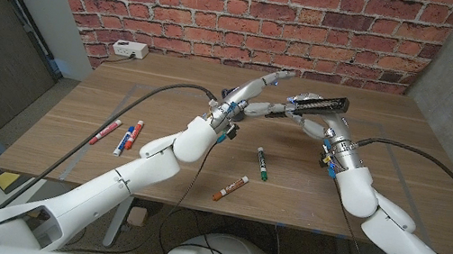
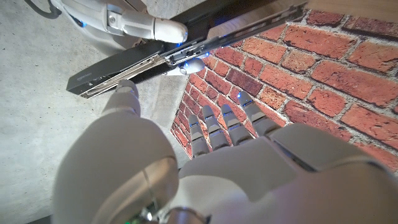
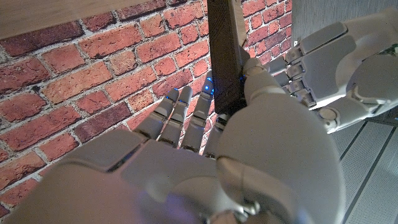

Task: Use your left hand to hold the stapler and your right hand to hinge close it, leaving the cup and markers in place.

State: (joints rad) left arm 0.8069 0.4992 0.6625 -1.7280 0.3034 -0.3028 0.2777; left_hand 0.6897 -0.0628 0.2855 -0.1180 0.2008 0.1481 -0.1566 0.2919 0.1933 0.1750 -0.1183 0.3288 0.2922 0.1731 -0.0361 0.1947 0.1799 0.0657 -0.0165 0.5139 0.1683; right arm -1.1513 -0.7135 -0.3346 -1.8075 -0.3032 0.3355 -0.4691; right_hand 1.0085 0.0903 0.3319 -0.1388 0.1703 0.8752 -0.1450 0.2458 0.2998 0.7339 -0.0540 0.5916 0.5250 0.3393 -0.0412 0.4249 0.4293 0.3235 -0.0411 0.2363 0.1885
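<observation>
The black and silver stapler (image 1: pixel 319 102) hangs in the air above the table's far middle. My right hand (image 1: pixel 316 125) grips it from below; in the right wrist view the stapler (image 3: pixel 222 56) runs between the thumb and the fingers (image 3: pixel 180 115). My left hand (image 1: pixel 252 96) reaches in beside it with fingers (image 2: pixel 225 121) straight and spread, holding nothing. Its thumb (image 2: pixel 124 99) lies just over the stapler's (image 2: pixel 180 53) end; whether they touch I cannot tell. The stapler's black top and metal rail stand slightly apart.
Markers lie on the wooden table (image 1: pixel 366 167): two red (image 1: pixel 104 131) and one blue at the left, green (image 1: pixel 262 163) and orange (image 1: pixel 231 188) near the front middle. A white box (image 1: pixel 129 50) sits at the back left by the brick wall.
</observation>
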